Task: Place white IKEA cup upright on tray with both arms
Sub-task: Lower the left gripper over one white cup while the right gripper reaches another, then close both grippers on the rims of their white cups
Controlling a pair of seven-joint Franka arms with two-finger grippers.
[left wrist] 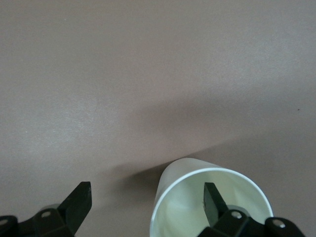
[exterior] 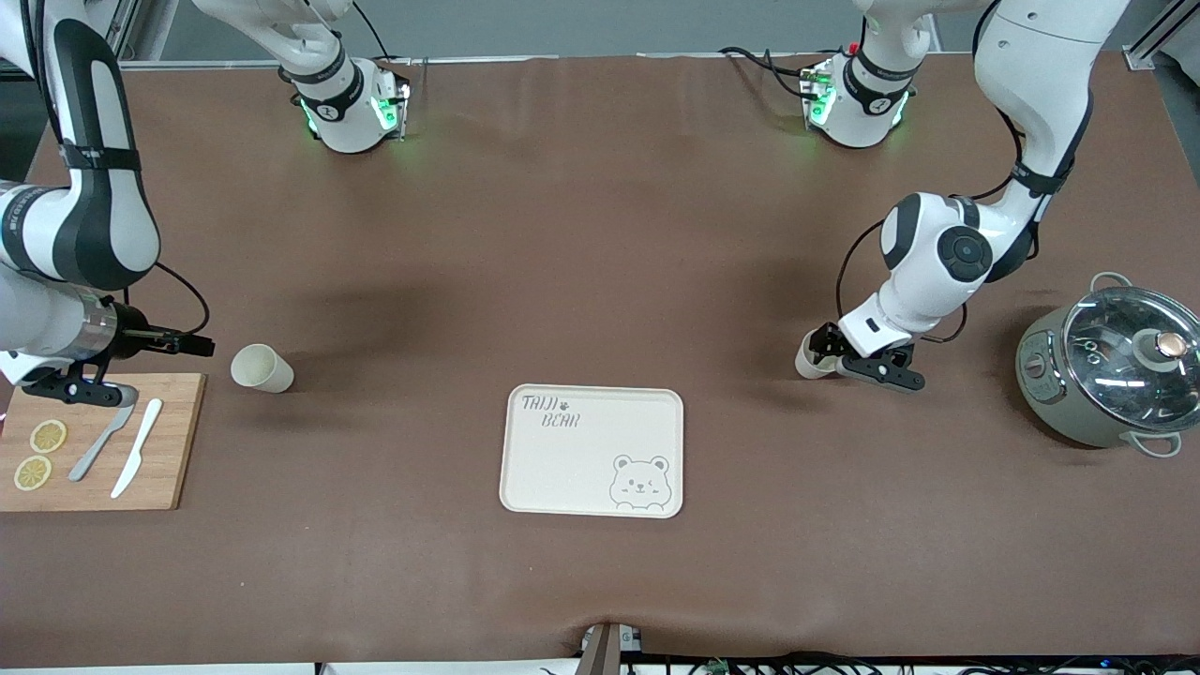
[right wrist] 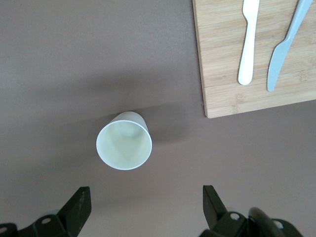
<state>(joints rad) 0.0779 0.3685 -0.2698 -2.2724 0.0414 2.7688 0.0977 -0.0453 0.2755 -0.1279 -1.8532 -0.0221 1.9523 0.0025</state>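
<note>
Beside left gripper (exterior: 848, 361), cream-white cup (exterior: 808, 363), tray (exterior: 592, 450) bare

tray (exterior: 562, 469): cream-white, grey bear face drawing
table (exterior: 600, 281): brown
pot (exterior: 1106, 375): grey-green
cutting board (exterior: 169, 469): light wood

The tray (exterior: 592, 451) lies mid-table; one cup (exterior: 262, 367) beside the cutting board (exterior: 101, 442); another cup (exterior: 810, 360) near the pot (exterior: 1111, 371).

The cup (exterior: 808, 364) by the left gripper (exterior: 848, 361) was mostly hidden under the wrist; in the left wrist view its lower rim ran off the edge. The cutting board (exterior: 174, 441) was cut off — so was the pot (exterior: 1059, 394).
</note>
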